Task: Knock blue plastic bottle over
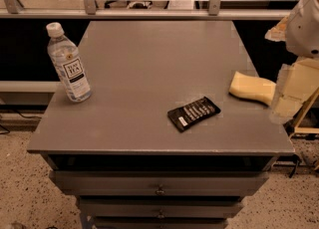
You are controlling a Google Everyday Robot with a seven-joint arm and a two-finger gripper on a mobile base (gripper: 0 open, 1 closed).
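The blue plastic bottle stands upright near the left edge of the grey tabletop. It is clear and pale bluish, with a white cap and a white label with dark text. My gripper is cream-coloured and reaches in from the right, high over the table's right edge. It is far to the right of the bottle and touches nothing. The arm runs off the right side of the view.
A flat black packet lies on the table between the bottle and the gripper, nearer the front. The table is a drawer cabinet with handles below. A rail and glass wall run behind it.
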